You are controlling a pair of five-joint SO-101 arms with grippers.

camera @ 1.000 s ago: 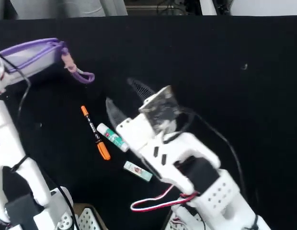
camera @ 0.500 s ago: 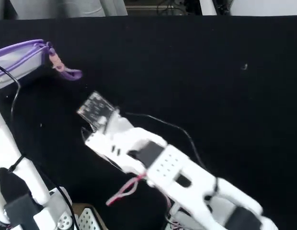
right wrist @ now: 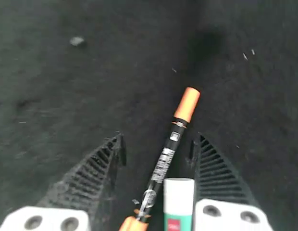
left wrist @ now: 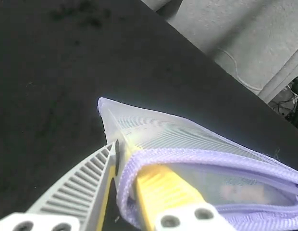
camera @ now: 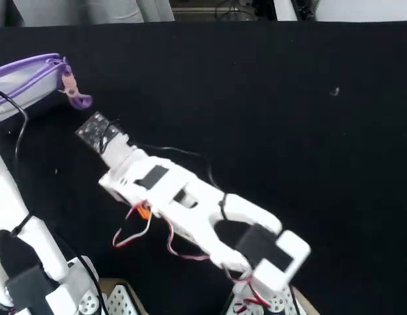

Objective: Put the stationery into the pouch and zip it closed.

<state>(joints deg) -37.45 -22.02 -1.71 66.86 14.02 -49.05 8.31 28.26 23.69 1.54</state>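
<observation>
The translucent pouch (camera: 26, 75) with a purple zip is held up at the table's far left corner. My left gripper (left wrist: 121, 149) is shut on the pouch's (left wrist: 187, 144) open rim, one grey ribbed finger outside and one yellow finger inside. My right arm (camera: 164, 190) stretches across the left middle of the table and covers the stationery, apart from an orange end of the pen (camera: 144, 211). In the right wrist view my right gripper (right wrist: 158, 144) is open just above the cloth, its black fingers on either side of the orange-capped pen (right wrist: 175, 132) and the white-and-green glue stick (right wrist: 179, 202).
The pouch's zip pull with a purple loop (camera: 75, 95) hangs off its right end. Red and white cables (camera: 134, 230) trail below my right arm. The black cloth (camera: 308, 131) on the right half of the table is free room.
My right arm swung left and lowered over the pen and glue stick, hiding them and the small eraser-like piece in the high view. The pouch shifted a little left.
</observation>
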